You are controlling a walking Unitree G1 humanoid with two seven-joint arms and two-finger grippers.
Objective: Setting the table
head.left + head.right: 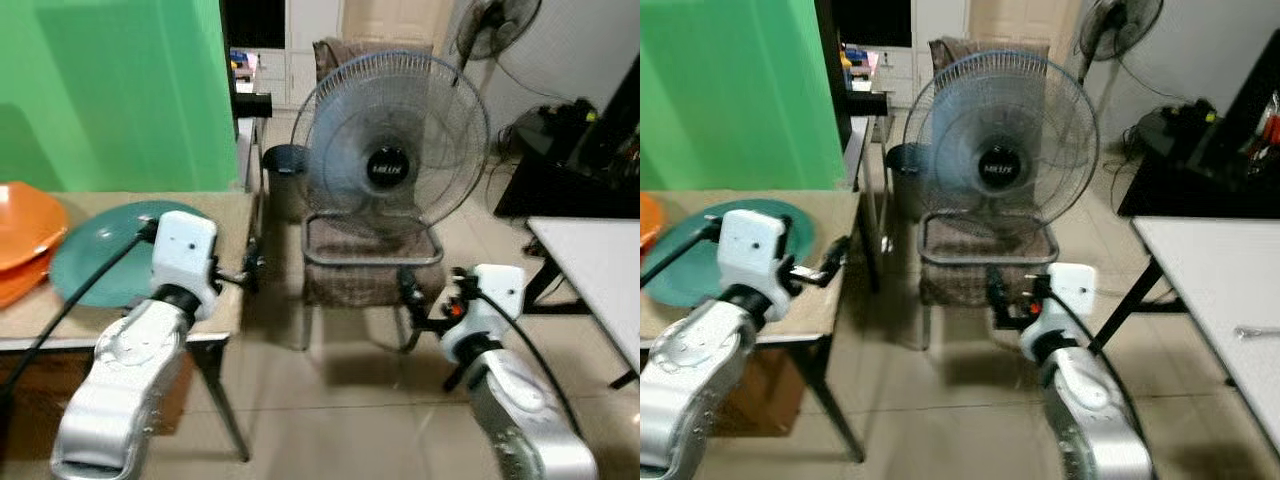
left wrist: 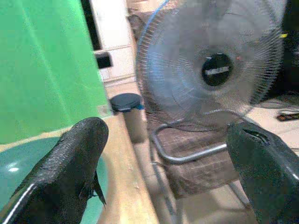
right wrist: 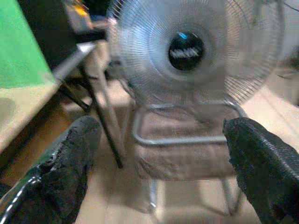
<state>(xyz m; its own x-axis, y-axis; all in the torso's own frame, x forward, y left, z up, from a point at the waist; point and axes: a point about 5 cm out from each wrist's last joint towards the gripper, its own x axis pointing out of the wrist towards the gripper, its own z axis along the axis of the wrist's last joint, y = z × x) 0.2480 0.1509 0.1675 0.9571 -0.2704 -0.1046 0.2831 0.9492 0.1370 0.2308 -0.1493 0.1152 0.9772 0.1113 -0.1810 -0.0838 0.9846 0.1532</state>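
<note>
While we stand between two tables, nothing is yet in hand. Largest before us is the wooden table (image 1: 235, 215) on our left, then the white table (image 1: 600, 265) on our right, then the fan (image 1: 395, 160) resting on a chair (image 1: 370, 270) straight ahead. On the wooden table lie a green plate (image 1: 105, 250) and, to its left, orange plates (image 1: 25, 235). Our left gripper (image 1: 255, 270) hovers at that table's corner beside the green plate, jaws wide and empty. Our right gripper (image 1: 410, 290) hangs near the chair, jaws also wide and empty. We judge the main risks to be clipping the chair or fan while turning, or nudging the plate off the nearby edge.
</note>
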